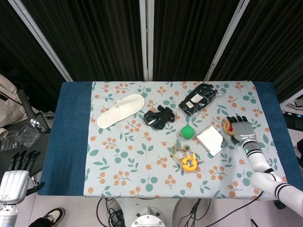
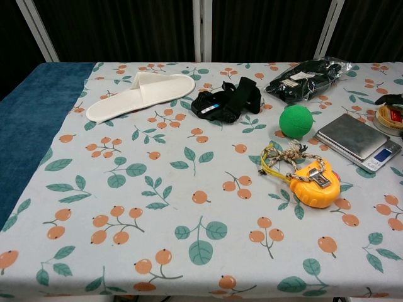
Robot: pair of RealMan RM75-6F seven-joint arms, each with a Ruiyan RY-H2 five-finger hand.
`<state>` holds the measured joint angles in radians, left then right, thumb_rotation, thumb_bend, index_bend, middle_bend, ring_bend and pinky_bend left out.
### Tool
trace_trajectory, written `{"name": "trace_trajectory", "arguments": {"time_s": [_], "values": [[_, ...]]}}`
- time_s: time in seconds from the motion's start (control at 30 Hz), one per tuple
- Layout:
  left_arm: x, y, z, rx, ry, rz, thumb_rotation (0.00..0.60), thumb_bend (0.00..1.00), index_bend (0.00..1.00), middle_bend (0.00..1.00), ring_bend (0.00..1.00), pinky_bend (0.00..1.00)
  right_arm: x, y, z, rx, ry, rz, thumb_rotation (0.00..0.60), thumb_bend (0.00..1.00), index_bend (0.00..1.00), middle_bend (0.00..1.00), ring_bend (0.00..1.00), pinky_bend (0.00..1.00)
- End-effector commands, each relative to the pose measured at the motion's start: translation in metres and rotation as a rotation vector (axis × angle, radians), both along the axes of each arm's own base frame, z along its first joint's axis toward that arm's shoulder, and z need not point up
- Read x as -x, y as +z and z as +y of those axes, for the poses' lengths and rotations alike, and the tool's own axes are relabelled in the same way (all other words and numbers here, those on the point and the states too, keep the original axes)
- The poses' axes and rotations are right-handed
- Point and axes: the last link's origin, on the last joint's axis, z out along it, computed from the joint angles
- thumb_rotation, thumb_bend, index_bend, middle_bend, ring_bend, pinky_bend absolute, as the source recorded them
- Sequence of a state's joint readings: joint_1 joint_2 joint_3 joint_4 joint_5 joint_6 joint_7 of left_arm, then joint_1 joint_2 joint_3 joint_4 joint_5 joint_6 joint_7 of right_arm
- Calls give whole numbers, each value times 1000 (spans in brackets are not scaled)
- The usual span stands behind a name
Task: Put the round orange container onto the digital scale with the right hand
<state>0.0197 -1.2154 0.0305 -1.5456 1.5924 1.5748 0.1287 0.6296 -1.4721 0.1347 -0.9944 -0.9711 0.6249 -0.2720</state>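
We are seeing our left hand (image 1: 13, 178) hanging off the table's near corner, its fingers straight and apart, holding nothing. Our right hand (image 1: 240, 128) is spreading over the round orange container (image 1: 230, 126), its dark fingers (image 2: 394, 99) lying across the lid; we cannot tell whether they are gripping. The flat, metal-topped digital scale (image 1: 212, 140) is sitting just beside that hand, toward the table's middle.

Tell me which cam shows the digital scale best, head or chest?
Chest view. The digital scale sits close and unobstructed there: steel platform, lit display and front panel are all readable. The head view shows it whole too, beside the right hand, but small, top-down, just a pale square with no display detail.
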Motion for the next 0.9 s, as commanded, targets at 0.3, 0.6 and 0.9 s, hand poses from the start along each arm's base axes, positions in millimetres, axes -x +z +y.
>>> {"name": "trace_trajectory", "arguments": {"time_s": [0.3,0.6,0.9], "values": [[2,0,-2,1,10,-2,600,90,119,87,0,27,-3,3,-1,66,72,-32,600,272,525,427,374,186],[2,-2,0,3,6,-13,600,90,119,87,0,33,-23,25,6,98,179,-56,600,273,536,430,376,174],[4,-2,-2,1,7,-12,600,90,119,87,0,18,-54,2,22,2,261,-97,600,271,538,429,376,156]]}}
